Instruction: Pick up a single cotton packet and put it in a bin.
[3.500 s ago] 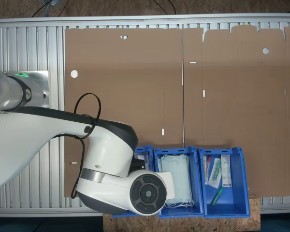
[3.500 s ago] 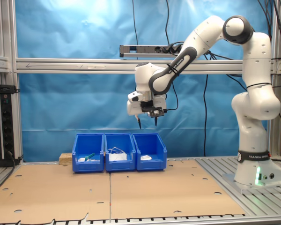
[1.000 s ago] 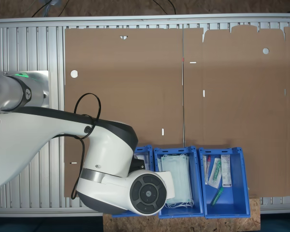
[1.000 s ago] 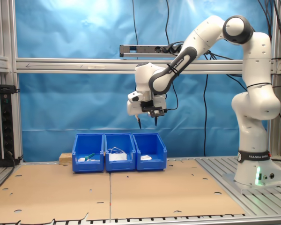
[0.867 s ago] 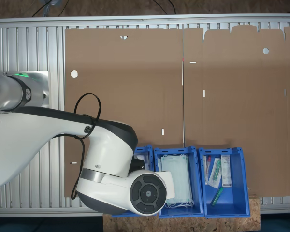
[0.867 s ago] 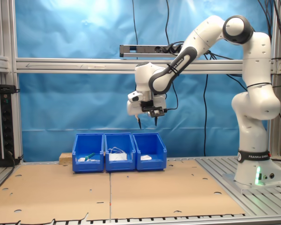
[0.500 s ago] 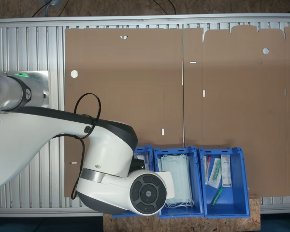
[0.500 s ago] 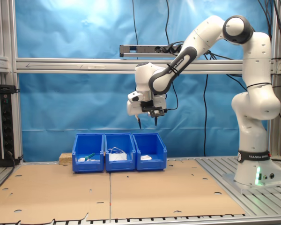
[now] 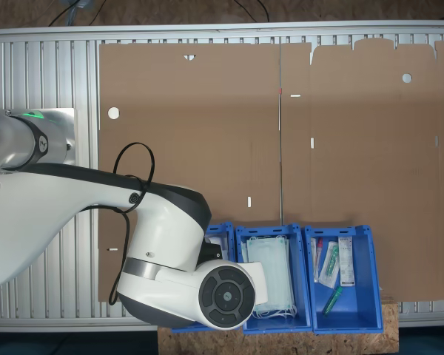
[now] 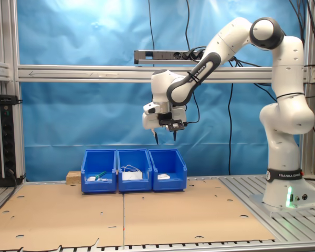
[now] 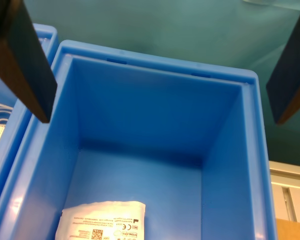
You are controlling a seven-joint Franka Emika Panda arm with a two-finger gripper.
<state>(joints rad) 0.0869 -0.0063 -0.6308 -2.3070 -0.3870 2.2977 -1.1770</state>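
Arm pose: my arm (image 10: 283, 110) rises from its base on the table (image 10: 199, 210) at the second exterior view's right, bends over at the top and reaches down toward the row of blue bins; my wrist points downward.
Gripper: my gripper (image 10: 165, 137) hangs high over the bins, well clear of their rims, released, its two dark fingers (image 11: 25, 60) spread apart with nothing between them.
The bin: blue, open-topped, the one of the three at the second exterior view's right (image 10: 168, 169); in the wrist view its inner walls and floor (image 11: 155, 145) lie straight under my fingers.
The cotton packet: a flat white packet with fine black print lying on the bin's floor (image 11: 102, 220), near one wall; in the second exterior view it is a small white patch inside the bin (image 10: 163, 176).
Packet's axis: it lies flat with its printed face up; the wrist view cuts off part of it, so I cannot tell its long axis.
First exterior view, from above: my arm's white links (image 9: 170, 244) cover most of the bin; the middle bin holds pale green face masks (image 9: 272, 277), and the next holds syringe packs (image 9: 333, 262).
Second exterior view, from the front: the three bins stand side by side, touching, at the far edge of the brown cardboard (image 10: 121, 215).
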